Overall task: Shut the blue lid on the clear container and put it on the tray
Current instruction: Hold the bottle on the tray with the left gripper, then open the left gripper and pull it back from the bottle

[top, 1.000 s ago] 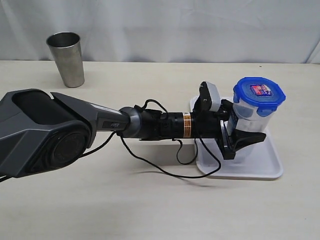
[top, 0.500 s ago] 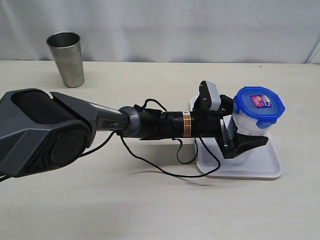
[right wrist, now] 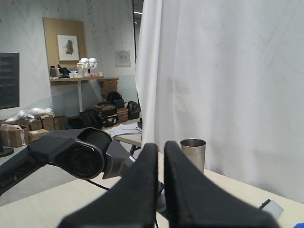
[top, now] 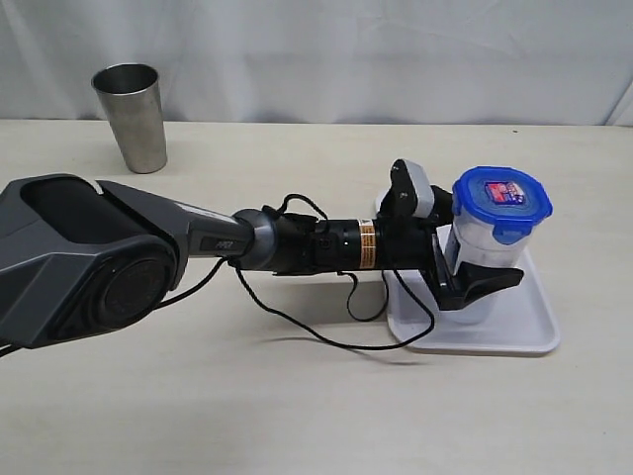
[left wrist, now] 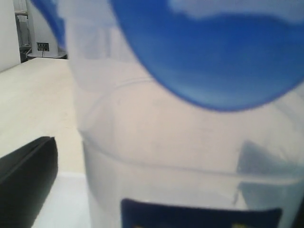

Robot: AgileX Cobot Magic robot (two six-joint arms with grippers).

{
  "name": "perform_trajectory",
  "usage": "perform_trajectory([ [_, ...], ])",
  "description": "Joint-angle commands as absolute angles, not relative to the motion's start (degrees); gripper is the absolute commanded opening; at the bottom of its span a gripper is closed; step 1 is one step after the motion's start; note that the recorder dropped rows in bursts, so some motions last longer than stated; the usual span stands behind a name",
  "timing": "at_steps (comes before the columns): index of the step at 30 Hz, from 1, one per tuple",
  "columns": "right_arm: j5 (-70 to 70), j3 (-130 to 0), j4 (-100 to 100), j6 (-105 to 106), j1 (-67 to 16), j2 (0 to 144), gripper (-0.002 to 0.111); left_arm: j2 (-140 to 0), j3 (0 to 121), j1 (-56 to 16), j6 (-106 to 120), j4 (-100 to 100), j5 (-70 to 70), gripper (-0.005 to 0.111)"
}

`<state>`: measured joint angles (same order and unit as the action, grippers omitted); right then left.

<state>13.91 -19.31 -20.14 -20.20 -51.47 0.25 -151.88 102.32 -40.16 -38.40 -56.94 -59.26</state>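
I see my left gripper (top: 493, 261) spread wide around the clear container (top: 483, 240), the visible finger clear of its wall, gripping nothing. The container stands upright on the tray (top: 516, 334), with the blue lid (top: 501, 198) on top. My right gripper (right wrist: 160, 159) is closed and empty.
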Motion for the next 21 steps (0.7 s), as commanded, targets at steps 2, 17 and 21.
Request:
perform_trajectory([
  [2, 13.6, -19.1, -20.2, -20.4, -51.5, 0.2, 0.004, -151.5, 102.8, -39.1, -38.3, -56.5, -62.8, 0.096],
  [17, 13.6, -19.1, -20.2, -20.4, -51.5, 0.2, 0.004, -151.5, 102.8, -36.7, -39.4, -60.2, -65.6, 0.096],
  [21, 13.6, -19.1, -20.2, -20.4, -51.5, 0.2, 0.004, -151.5, 102.8, -35.6, -39.5, -63.8, -68.2, 0.096],
])
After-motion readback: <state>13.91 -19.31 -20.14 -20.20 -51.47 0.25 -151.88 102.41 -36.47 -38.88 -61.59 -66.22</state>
